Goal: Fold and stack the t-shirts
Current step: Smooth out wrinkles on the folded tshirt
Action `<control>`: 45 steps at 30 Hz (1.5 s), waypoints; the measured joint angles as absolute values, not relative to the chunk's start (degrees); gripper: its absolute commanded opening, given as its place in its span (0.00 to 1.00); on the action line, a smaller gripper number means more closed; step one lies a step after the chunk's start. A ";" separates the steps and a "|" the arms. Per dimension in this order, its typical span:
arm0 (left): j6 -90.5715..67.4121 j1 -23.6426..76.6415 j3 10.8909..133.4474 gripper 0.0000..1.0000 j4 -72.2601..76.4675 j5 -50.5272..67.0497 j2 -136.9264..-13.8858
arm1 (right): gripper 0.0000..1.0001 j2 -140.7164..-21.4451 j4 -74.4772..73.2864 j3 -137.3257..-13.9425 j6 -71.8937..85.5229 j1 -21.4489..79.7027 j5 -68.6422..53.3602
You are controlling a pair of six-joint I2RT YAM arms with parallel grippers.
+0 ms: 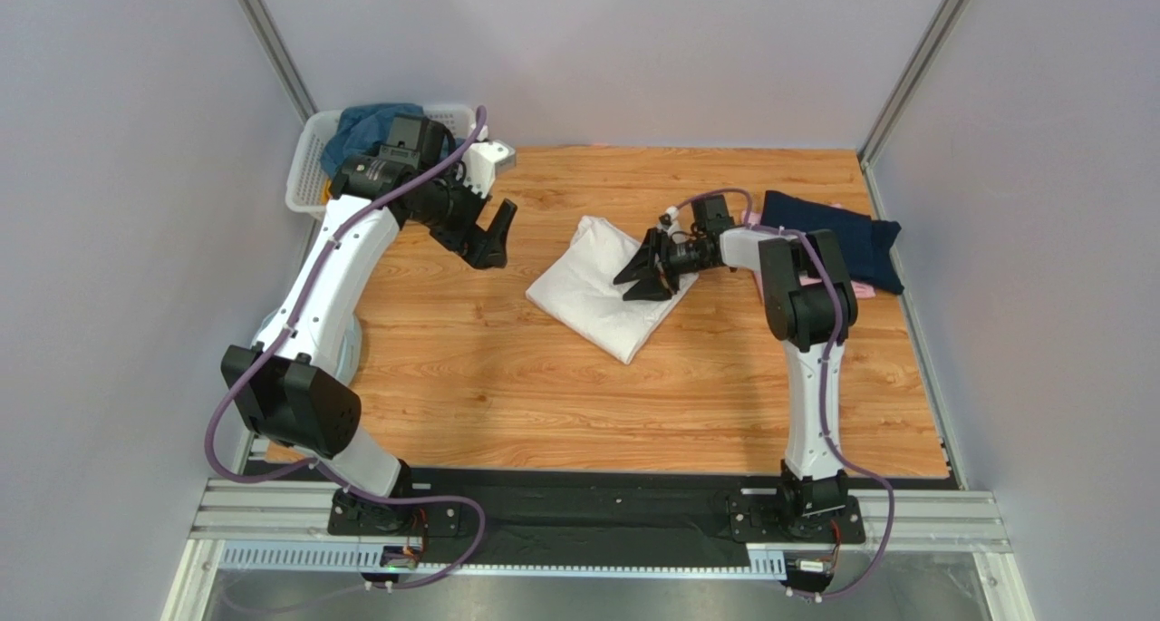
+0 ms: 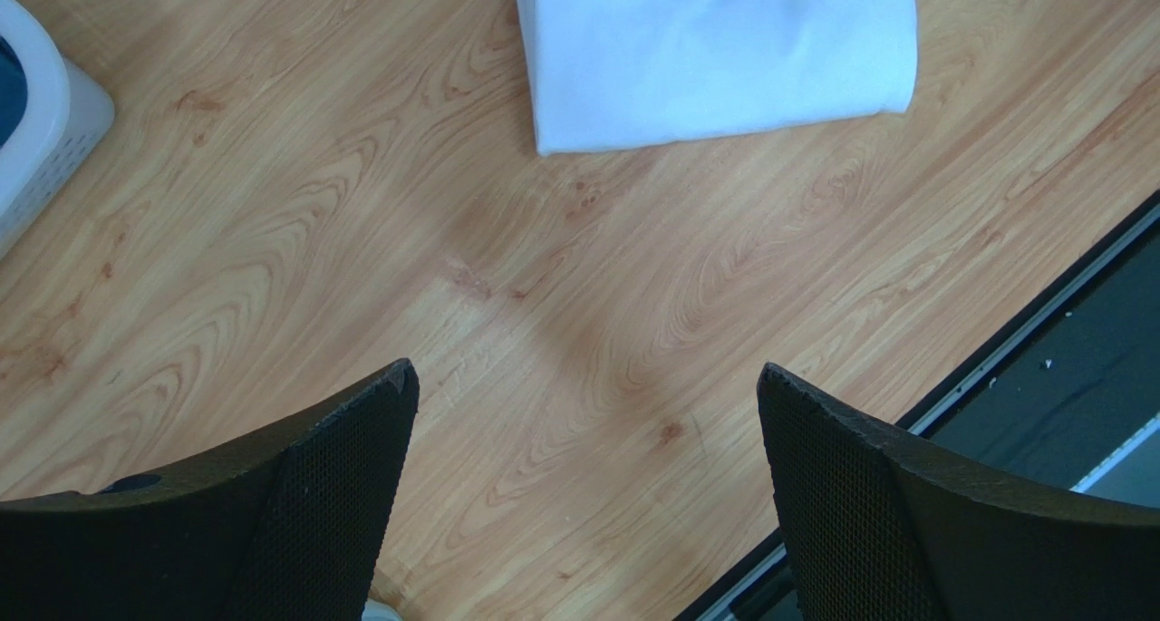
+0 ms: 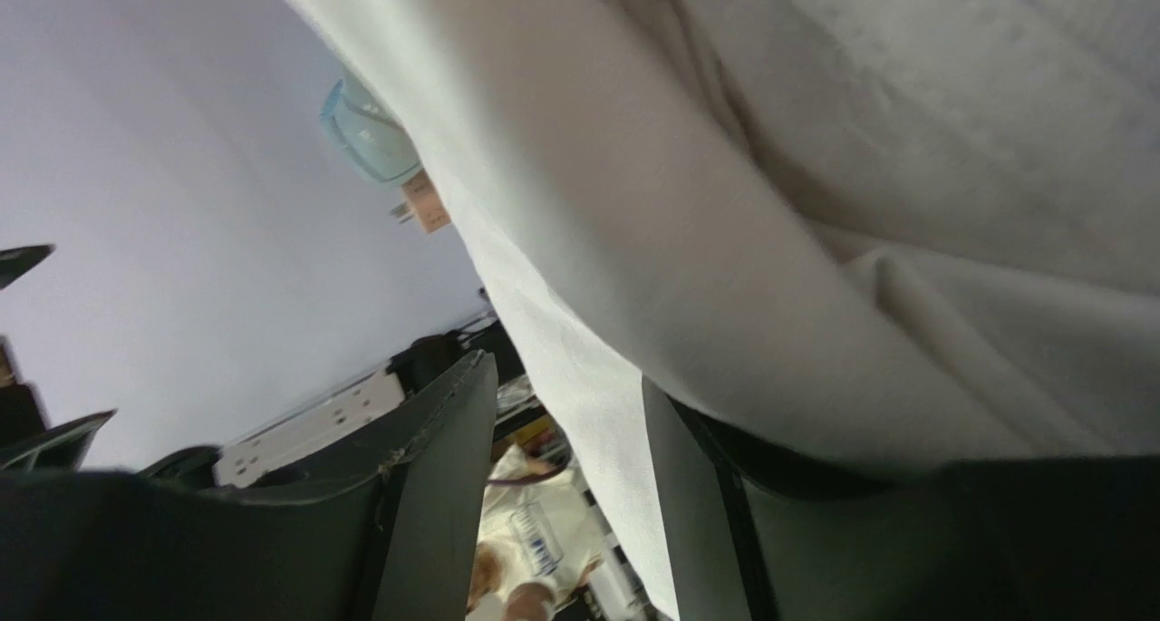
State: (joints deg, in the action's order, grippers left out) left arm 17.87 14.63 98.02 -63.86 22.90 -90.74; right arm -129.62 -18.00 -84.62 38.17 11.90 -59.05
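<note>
A white t-shirt (image 1: 597, 295) lay folded into a neat rectangle near the middle of the wooden counter (image 1: 477, 376), turned at an angle to the counter's edges. Everything else sat around it.

The right claw (image 1: 637, 270) was at the white t-shirt's right edge, low and pointing into the cloth. Its jaws stood partly apart. In the right wrist view the shirt's hem was draped over one finger (image 3: 722, 512) and hung down into the gap, while the other finger stood clear of the fabric with open space showing between the two. The claw was not clamped on the cloth.

The left claw (image 1: 493, 236) hovered to the left of the white t-shirt, well apart from it and raised above bare wood. Its jaws were spread wide and held nothing. From its own camera the shirt's smooth folded edge showed beyond the fingertips, with plain counter between.

To the right of the white t-shirt, beyond the right arm and toward the far corner, a navy t-shirt (image 1: 844, 238) lay folded flat on the counter. A sliver of pink cloth (image 1: 858, 291) showed at its near edge; how that piece was folded could not be told.

Far to the left of the white t-shirt, in the far left corner, stood a white slatted basket (image 1: 308, 166). A teal-blue t-shirt (image 1: 365, 125) lay bunched inside it, partly hidden behind the left arm's wrist.
</note>
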 measured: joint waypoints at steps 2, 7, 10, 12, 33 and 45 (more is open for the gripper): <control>17.89 14.63 97.91 1.00 -64.12 22.90 -90.74 | 0.56 -130.87 -17.37 -84.36 38.52 11.16 -61.43; 17.91 14.61 97.30 1.00 -64.55 22.85 -90.59 | 0.73 -128.92 -15.99 -83.31 38.54 10.68 -60.75; 17.89 14.63 97.06 1.00 -64.64 22.85 -90.17 | 0.84 -124.16 -17.08 -81.89 37.63 10.70 -58.35; 17.89 14.61 97.03 1.00 -64.64 22.92 -89.71 | 0.88 -120.16 -18.35 -81.65 36.53 10.74 -57.17; 17.98 14.61 93.67 1.00 -65.01 23.51 -85.67 | 1.00 -106.76 -23.66 -72.40 30.15 8.60 -51.33; 17.85 14.63 92.88 1.00 -64.62 24.05 -85.60 | 1.00 -103.77 -24.21 -70.85 28.69 5.43 -48.77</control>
State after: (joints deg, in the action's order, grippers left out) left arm 17.85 14.63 92.88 -64.62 24.05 -85.60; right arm -103.77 -24.21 -70.85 28.69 5.43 -48.77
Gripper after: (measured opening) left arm 0.994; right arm 0.998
